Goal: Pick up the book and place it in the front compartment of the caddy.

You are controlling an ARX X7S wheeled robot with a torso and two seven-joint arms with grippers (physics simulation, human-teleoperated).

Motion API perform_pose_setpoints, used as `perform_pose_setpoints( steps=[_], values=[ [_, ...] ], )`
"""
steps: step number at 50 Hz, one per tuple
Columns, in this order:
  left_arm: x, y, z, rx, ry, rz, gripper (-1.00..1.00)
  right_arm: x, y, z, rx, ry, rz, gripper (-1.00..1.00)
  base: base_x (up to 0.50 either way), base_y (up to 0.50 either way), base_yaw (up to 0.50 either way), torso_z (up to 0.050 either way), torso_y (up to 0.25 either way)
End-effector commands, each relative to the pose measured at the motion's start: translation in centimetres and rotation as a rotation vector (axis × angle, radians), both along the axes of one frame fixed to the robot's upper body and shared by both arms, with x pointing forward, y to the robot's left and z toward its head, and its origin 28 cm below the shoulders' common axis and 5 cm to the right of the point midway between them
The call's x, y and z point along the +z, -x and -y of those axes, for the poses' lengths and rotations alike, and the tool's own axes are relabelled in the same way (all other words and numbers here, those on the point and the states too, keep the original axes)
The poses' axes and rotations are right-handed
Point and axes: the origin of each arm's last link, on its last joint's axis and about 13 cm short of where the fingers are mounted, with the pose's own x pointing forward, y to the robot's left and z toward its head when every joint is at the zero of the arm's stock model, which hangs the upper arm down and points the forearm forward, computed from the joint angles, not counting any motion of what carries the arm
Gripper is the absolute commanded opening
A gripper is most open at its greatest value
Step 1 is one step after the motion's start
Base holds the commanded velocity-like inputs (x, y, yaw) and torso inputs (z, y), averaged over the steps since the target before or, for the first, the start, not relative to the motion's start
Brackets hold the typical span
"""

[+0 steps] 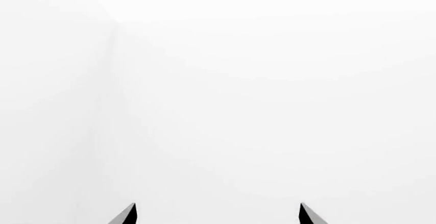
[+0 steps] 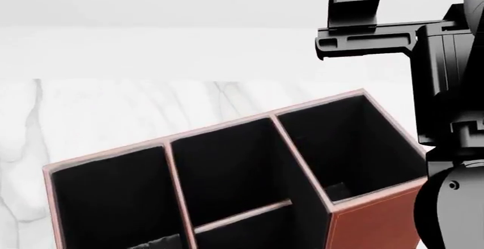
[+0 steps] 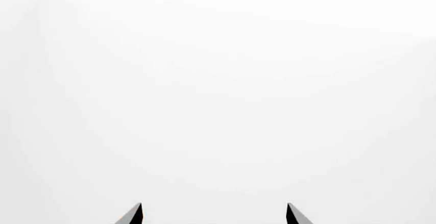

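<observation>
We are seeing both grippers, left gripper and right gripper, spread and empty. The book is not showing; only the reddish-brown leather-look caddy. We are expecting a thin, stiff, slippery cover: grip across its thickness.

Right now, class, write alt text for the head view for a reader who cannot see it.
A reddish-brown caddy with black-lined cells sits angled on a white marble table. A black robot arm rises at the right edge; no book is visible.
</observation>
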Motion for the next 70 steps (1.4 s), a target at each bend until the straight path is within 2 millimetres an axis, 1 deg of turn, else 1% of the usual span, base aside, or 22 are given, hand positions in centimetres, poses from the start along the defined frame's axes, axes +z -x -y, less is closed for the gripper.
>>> perform_pose_setpoints(
  steps=[1,4,8,15,17,19,21,22,26,30,35,36,39,41,42,43,46,49,55,60,68,70],
  values=[
    [-0.2,0.1,0.0,-0.003,-0.001,-0.004,1.0,0.0,-0.4,0.3,-0.047,0.032,-0.068,1.0,0.0,0.0,0.0,0.0,0.0],
    [-0.3,0.0,0.0,-0.003,-0.004,-0.006,1.0,-0.2,-0.8,0.5,-0.042,0.054,-0.099,1.0,0.0,0.0,0.0,0.0,0.0],
    [-0.3,-0.1,-0.1,-0.003,-0.009,-0.01,1.0,0.4,-0.8,0.7,-0.014,0.098,-0.128,1.0,0.0,0.0,0.0,0.0,0.0],
    [-0.3,0.0,-0.2,-0.001,-0.011,-0.011,1.0,2.0,-0.4,1.7,0.138,0.146,-0.139,1.0,0.0,0.0,0.0,0.0,0.0],
    [-0.4,0.0,-0.2,0.0,-0.012,-0.011,1.0,2.4,-0.3,2.0,0.125,0.155,-0.133,1.0,0.0,0.0,0.0,0.0,0.0],
    [-0.3,0.0,-0.3,0.0,-0.013,-0.011,1.0,3.0,0.0,2.6,0.225,0.163,-0.152,1.0,0.0,0.0,0.0,0.0,0.0],
    [-0.3,0.0,-0.3,0.0,-0.013,-0.01,1.0,3.1,0.2,2.8,0.237,0.202,-0.151,1.0,0.0,0.0,0.0,0.0,0.0],
    [-0.2,0.0,-0.2,-0.001,-0.014,-0.008,1.0,3.3,0.4,3.1,0.286,0.2,-0.158,1.0,0.0,0.0,0.0,0.0,0.0],
    [-0.1,0.0,-0.2,-0.003,-0.013,-0.006,1.0,3.8,0.6,3.8,0.318,0.192,-0.172,1.0,0.0,0.0,0.0,0.0,0.0],
    [-0.3,0.0,-0.2,-0.003,-0.015,-0.009,1.0,3.4,0.8,4.1,0.418,0.266,-0.254,1.0,0.0,0.0,0.0,0.0,0.0],
    [-0.3,0.0,-0.3,0.0,-0.015,-0.01,1.0,3.2,1.0,4.4,0.455,0.335,-0.316,1.0,0.0,0.0,0.0,0.0,0.0],
    [-0.3,0.0,-0.3,0.002,-0.017,-0.009,1.0,3.2,1.3,4.5,0.502,0.359,-0.342,1.0,0.0,0.0,0.0,0.0,0.0],
    [-0.2,0.0,-0.3,0.002,-0.017,-0.009,1.0,3.0,1.6,4.6,0.537,0.395,-0.39,1.0,0.0,0.0,0.0,0.0,0.0],
    [-0.2,0.0,-0.3,0.001,-0.019,-0.008,1.0,2.9,2.0,4.6,0.562,0.457,-0.41,1.0,0.0,0.0,0.0,0.0,0.0],
    [-0.2,0.0,-0.3,0.001,-0.017,-0.009,1.0,2.7,2.5,4.7,0.623,0.459,-0.446,1.0,0.0,0.0,0.0,0.0,0.0],
    [-0.3,0.0,-0.3,0.001,-0.017,-0.009,1.0,2.7,2.7,4.8,0.635,0.466,-0.453,1.0,0.0,0.0,0.0,0.0,0.0],
    [-0.3,0.0,-0.3,0.002,-0.017,-0.009,1.0,2.4,4.1,4.9,0.76,0.541,-0.481,1.0,0.0,0.0,0.0,0.0,0.0],
    [-0.3,0.0,-0.4,0.003,-0.018,-0.01,1.0,2.1,5.5,5.1,0.853,0.561,-0.509,1.0,0.0,0.0,0.0,0.0,0.0],
    [-0.3,0.1,-0.3,0.003,-0.029,-0.008,1.0,1.4,7.1,5.5,0.926,0.617,-0.607,1.0,0.0,0.0,0.0,0.0,0.0],
    [-0.2,0.1,-0.3,-0.003,-0.032,-0.008,1.0,0.9,8.2,5.8,0.946,0.668,-0.685,1.0,0.0,0.0,0.0,0.0,0.0],
    [-0.2,0.0,-0.2,-0.002,-0.032,-0.009,1.0,0.1,8.8,6.0,0.959,0.68,-0.742,1.0,0.0,0.0,0.0,0.0,0.0],
    [-0.2,0.1,-0.2,-0.002,-0.031,-0.01,1.0,-0.3,8.8,5.9,0.96,0.713,-0.79,1.0,0.0,0.0,0.0,0.0,0.0]
  ],
)
